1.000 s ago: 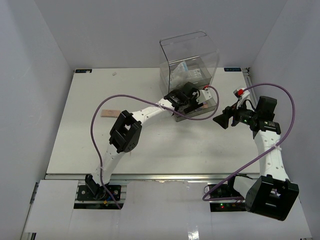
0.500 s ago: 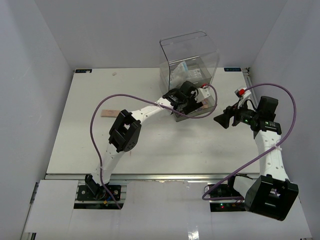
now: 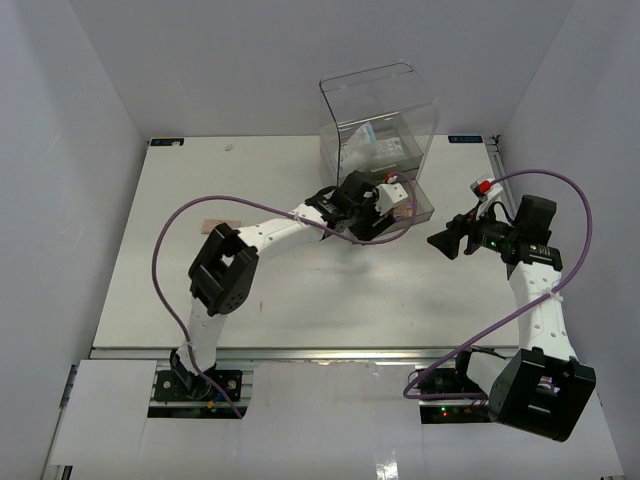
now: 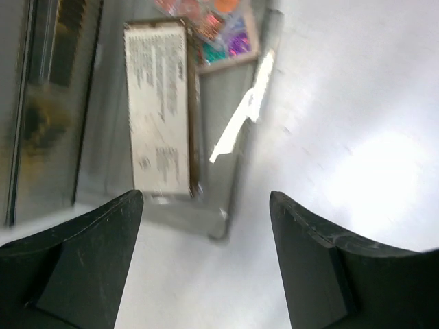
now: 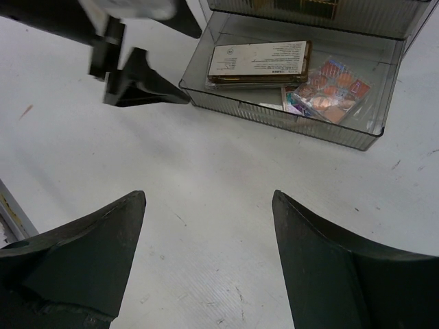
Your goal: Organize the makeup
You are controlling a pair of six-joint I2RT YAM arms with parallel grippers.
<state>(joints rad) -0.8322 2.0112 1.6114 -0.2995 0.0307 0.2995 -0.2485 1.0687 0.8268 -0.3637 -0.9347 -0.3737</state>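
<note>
Fingers (image 4: 82, 260) of both the left gripper (image 4: 204, 202) and the right gripper (image 5: 207, 202) gape empty, facing the clear drawer (image 5: 274, 120) where a label-backed palette (image 5: 257, 60) lies beside a multicoloured palette (image 5: 328, 88).

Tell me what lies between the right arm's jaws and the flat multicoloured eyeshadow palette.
Bare white tabletop, then the front wall of the clear plastic drawer holding the flat multicoloured eyeshadow palette; the right wrist view shows it.
</note>
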